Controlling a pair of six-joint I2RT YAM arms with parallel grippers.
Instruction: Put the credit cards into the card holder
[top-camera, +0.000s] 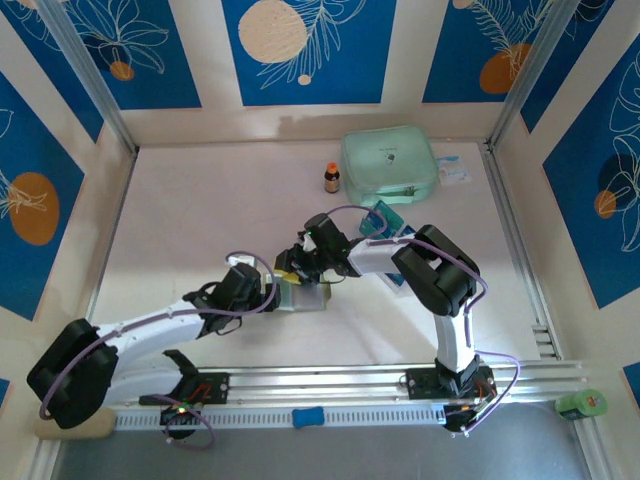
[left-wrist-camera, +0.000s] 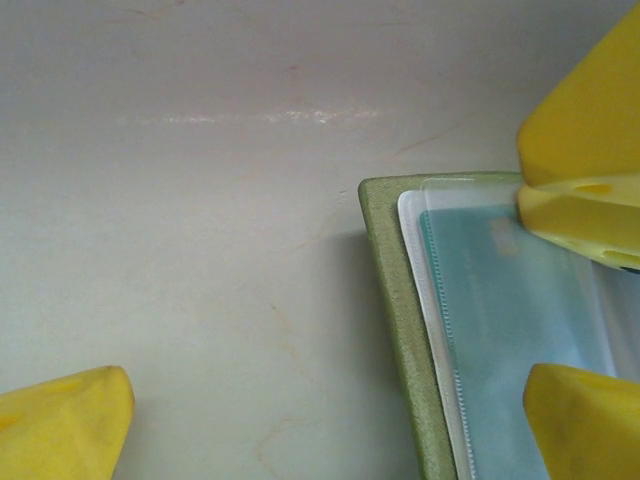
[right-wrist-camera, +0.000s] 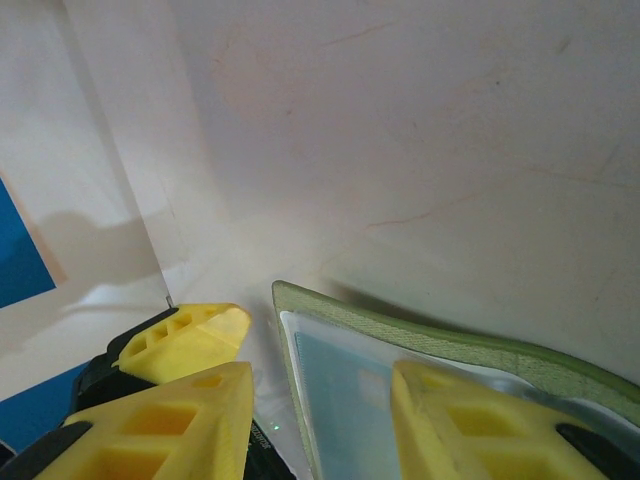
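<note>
The olive-green card holder (top-camera: 308, 297) lies open on the table between the two arms. Its green edge (left-wrist-camera: 398, 300) (right-wrist-camera: 450, 335) frames clear pockets, and a teal credit card (left-wrist-camera: 510, 320) (right-wrist-camera: 335, 400) sits under the clear plastic. My left gripper (top-camera: 287, 287) (left-wrist-camera: 325, 430) is open wide, one finger on the bare table and the other over the pocket. My right gripper (top-camera: 300, 264) (right-wrist-camera: 318, 385) straddles the holder's end, jaws apart, with one finger (right-wrist-camera: 470, 420) resting on the pocket. More teal credit cards (top-camera: 384, 216) lie behind the right arm.
A large mint-green zip case (top-camera: 388, 165) stands at the back, with a small brown bottle (top-camera: 332, 178) to its left and a pale packet (top-camera: 455, 170) to its right. Metal frame posts line both sides. A rail (top-camera: 350, 380) runs along the near edge.
</note>
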